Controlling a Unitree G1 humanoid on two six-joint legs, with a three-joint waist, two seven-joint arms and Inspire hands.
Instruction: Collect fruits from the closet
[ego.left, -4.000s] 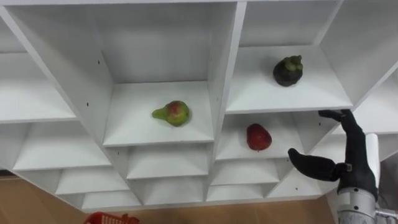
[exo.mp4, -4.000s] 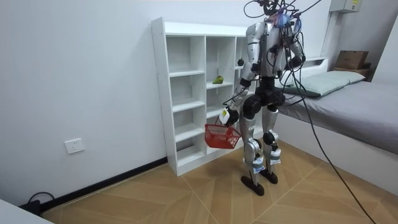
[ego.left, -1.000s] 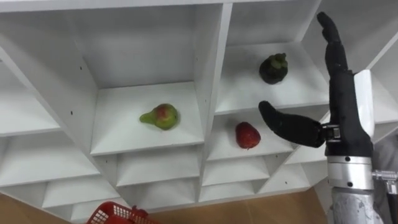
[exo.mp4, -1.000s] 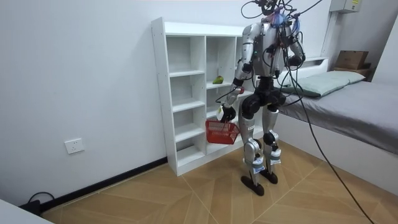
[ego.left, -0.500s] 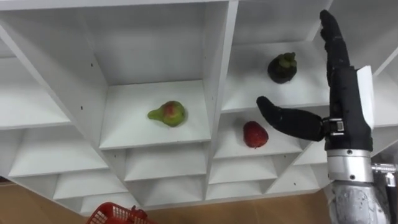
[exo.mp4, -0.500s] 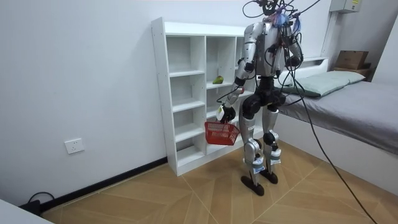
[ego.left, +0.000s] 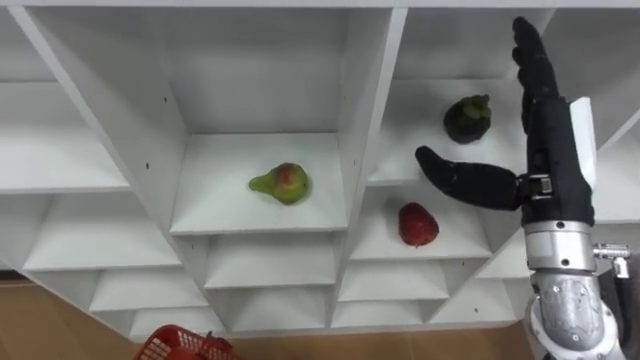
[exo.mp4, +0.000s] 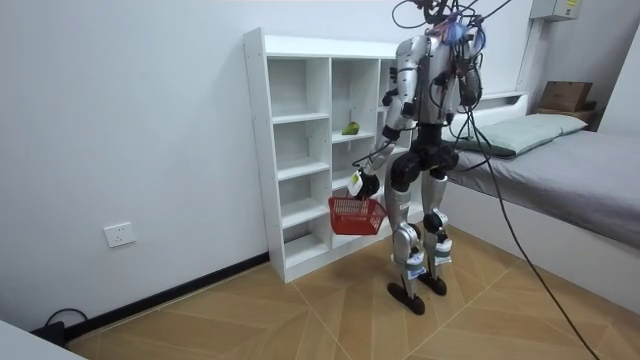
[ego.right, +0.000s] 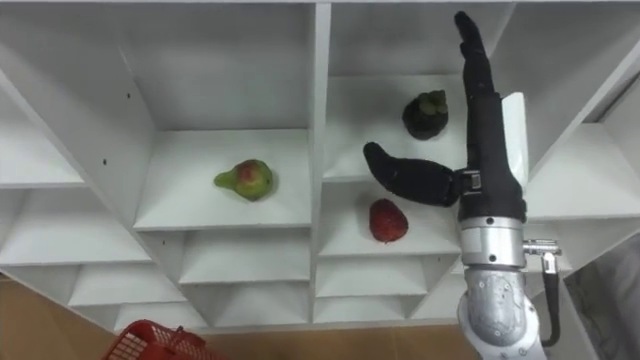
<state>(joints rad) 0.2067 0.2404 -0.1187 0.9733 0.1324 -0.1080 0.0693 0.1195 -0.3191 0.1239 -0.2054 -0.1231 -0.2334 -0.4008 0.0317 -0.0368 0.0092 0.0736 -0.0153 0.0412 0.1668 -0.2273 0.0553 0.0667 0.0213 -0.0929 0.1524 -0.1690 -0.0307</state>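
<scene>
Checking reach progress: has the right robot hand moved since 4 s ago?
Yes. The right robot hand has risen: then lower than the mangosteen, now its straight fingers reach above it, at its right.

White shelf (ego.left: 370, 100) holds pear (ego.left: 283, 183), mangosteen (ego.left: 467, 119), red fruit (ego.left: 417, 224)

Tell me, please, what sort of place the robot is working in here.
Most likely a bedroom in a home: a bed with a pillow stands near a white open-shelf closet set against the wall, on a wooden parquet floor.
</scene>
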